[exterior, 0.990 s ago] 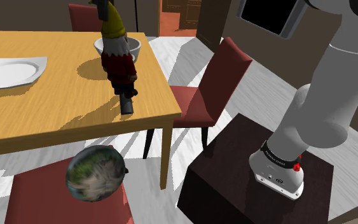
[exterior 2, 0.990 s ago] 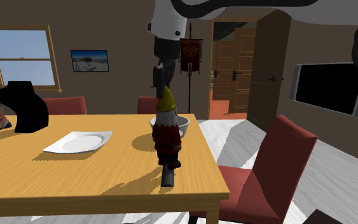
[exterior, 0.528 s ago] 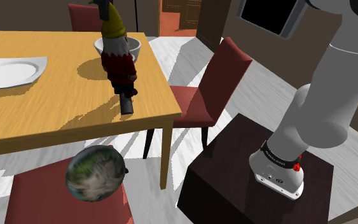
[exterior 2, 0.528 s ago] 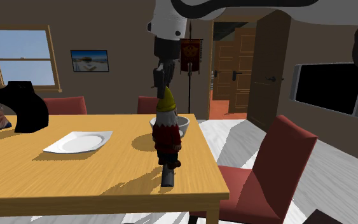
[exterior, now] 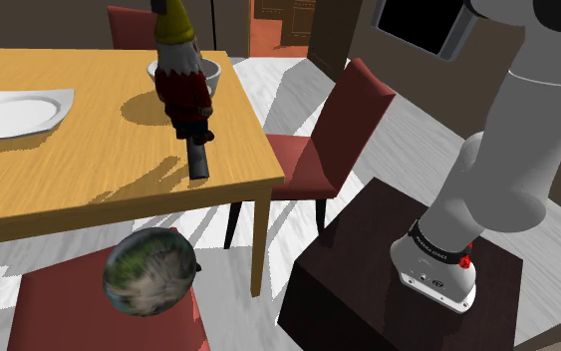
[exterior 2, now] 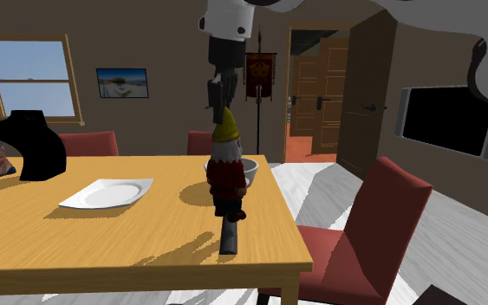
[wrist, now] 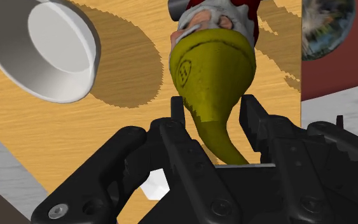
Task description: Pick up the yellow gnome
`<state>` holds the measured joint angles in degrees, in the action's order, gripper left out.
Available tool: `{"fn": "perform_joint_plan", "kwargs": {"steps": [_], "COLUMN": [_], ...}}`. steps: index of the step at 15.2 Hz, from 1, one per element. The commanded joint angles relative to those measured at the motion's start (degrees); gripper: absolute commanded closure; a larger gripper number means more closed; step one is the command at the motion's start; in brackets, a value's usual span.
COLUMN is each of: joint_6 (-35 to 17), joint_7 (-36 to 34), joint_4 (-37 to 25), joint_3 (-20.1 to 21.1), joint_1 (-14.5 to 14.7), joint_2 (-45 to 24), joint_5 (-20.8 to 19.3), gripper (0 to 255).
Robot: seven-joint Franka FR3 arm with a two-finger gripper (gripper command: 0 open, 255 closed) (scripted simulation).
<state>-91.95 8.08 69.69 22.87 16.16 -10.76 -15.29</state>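
The gnome (exterior: pixel 184 88) (exterior 2: pixel 226 178) has a yellow pointed hat (wrist: pixel 212 70), a white beard and a red coat. It hangs upright a little above the wooden table (exterior: pixel 69 170) (exterior 2: pixel 129 234), near the corner by the red chair. My gripper (wrist: pixel 215 118) (exterior 2: pixel 218 97) comes down from above and is shut on the hat's tip, one black finger (wrist: pixel 255 118) on each side. A short dark cylinder (exterior: pixel 200 160) (exterior 2: pixel 229 236) stands on the table just under the gnome's feet.
A white bowl (exterior: pixel 209 72) (exterior 2: pixel 249 170) (wrist: pixel 41 48) sits right behind the gnome and a white plate (exterior: pixel 14 110) (exterior 2: pixel 107 192) further along. Red chairs (exterior: pixel 328 140) (exterior 2: pixel 372 225) ring the table. A mottled ball (exterior: pixel 148 271) lies low near the table's front edge.
The gripper has risen with the gnome in it; the gnome's feet have come up off the dark cylinder, which stayed on the table.
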Motion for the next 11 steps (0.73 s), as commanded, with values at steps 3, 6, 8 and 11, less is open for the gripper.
{"fn": "perform_joint_plan", "kwargs": {"steps": [3, 6, 8, 11], "joint_6": [4.3, 8.1, 10.9, 12.8], "joint_7": [0.4, 0.7, 0.9, 1.2], "joint_4": [-6.5, -12.5, -17.4, -20.7], "joint_3": [0.2, 0.3, 0.3, 0.3], "joint_1": [1.0, 2.3, 3.5, 4.4], "joint_2": [-2.2, -4.7, -6.8, -8.3], "joint_5": [-1.1, -2.4, -3.5, -4.3], "gripper": [255, 255, 255, 255]}}
